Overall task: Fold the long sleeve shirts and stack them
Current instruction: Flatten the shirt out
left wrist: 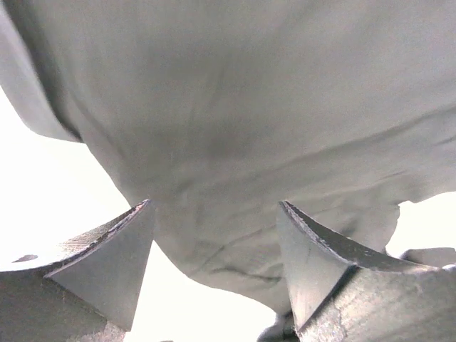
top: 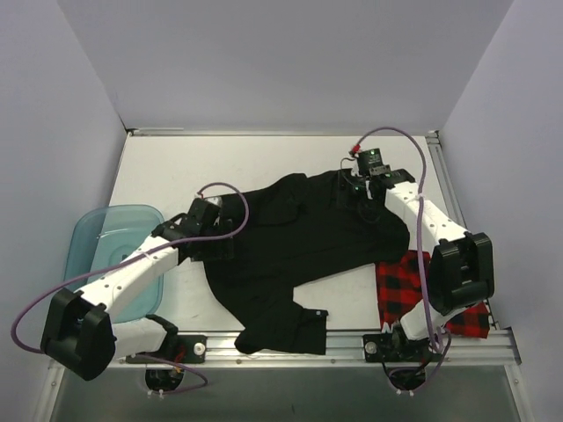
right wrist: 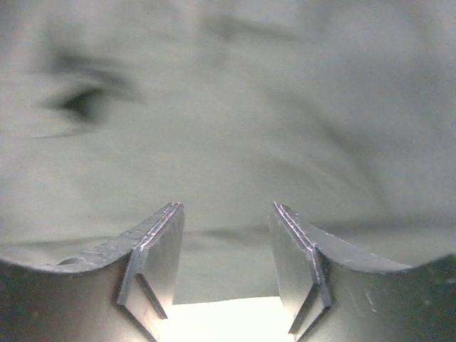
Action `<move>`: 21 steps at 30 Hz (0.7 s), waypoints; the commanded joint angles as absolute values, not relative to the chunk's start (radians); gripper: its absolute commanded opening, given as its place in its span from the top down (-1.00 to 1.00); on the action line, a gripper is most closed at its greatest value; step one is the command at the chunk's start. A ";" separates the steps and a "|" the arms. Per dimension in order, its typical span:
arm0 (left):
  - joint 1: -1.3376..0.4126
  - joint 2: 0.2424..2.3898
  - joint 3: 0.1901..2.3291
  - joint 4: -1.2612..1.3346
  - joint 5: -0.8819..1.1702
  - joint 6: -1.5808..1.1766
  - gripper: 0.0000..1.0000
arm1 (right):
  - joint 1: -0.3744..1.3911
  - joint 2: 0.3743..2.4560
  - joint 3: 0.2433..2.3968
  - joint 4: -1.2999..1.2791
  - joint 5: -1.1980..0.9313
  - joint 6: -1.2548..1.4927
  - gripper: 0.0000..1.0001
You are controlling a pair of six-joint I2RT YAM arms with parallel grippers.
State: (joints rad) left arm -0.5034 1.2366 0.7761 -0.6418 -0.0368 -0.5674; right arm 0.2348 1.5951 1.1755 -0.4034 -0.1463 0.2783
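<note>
The black long sleeve shirt (top: 299,246) lies spread and rumpled across the middle of the table, one sleeve trailing to the near edge. The red-and-black check shirt (top: 409,280) lies at the near right, partly under my right arm. My left gripper (top: 220,236) is low over the black shirt's left edge. Its jaws are open, and the edge of the cloth (left wrist: 235,178) lies between and beyond its fingers (left wrist: 114,263). My right gripper (top: 362,195) is at the shirt's far right part, open, with black cloth (right wrist: 228,128) filling its view past the fingertips (right wrist: 160,242).
A translucent teal tub (top: 101,242) stands at the left edge, partly under my left arm. White walls close in the table (top: 220,167) on three sides. A metal rail (top: 352,345) runs along the near edge.
</note>
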 commanded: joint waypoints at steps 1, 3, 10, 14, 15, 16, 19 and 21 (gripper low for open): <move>-0.506 1.177 0.913 -0.651 -0.132 -0.409 -0.55 | 0.322 1.612 1.279 -0.311 -0.196 0.192 -0.05; -0.506 1.178 0.933 -0.623 -0.147 -0.355 -0.57 | 0.373 1.663 1.337 -0.299 -0.236 0.184 -0.10; -0.506 1.190 0.893 -0.437 -0.137 -0.226 -0.59 | 0.451 1.917 1.554 -0.313 -0.281 0.178 -0.22; -0.508 1.204 0.909 -0.428 -0.130 -0.198 -0.61 | 0.460 1.951 1.562 -0.345 -0.258 0.178 -0.22; -0.508 1.207 0.926 -0.425 -0.127 -0.180 -0.61 | 0.460 1.922 1.542 -0.336 -0.241 0.184 -0.22; -0.508 1.215 0.946 -0.423 -0.126 -0.172 -0.62 | 0.460 1.907 1.522 -0.330 -0.227 0.187 -0.22; -0.509 1.290 1.081 -0.423 -0.124 -0.152 -0.64 | 0.459 1.813 1.419 -0.328 -0.149 0.198 -0.25; -0.509 1.382 1.193 -0.416 -0.107 -0.147 -0.64 | 0.456 1.731 1.321 -0.331 -0.115 0.213 -0.30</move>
State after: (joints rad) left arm -0.5034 1.3060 1.0260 -0.4980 -0.1249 -0.1928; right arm 0.4591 1.8942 1.4082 -0.3019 -0.1974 0.2008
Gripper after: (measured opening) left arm 0.816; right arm 0.638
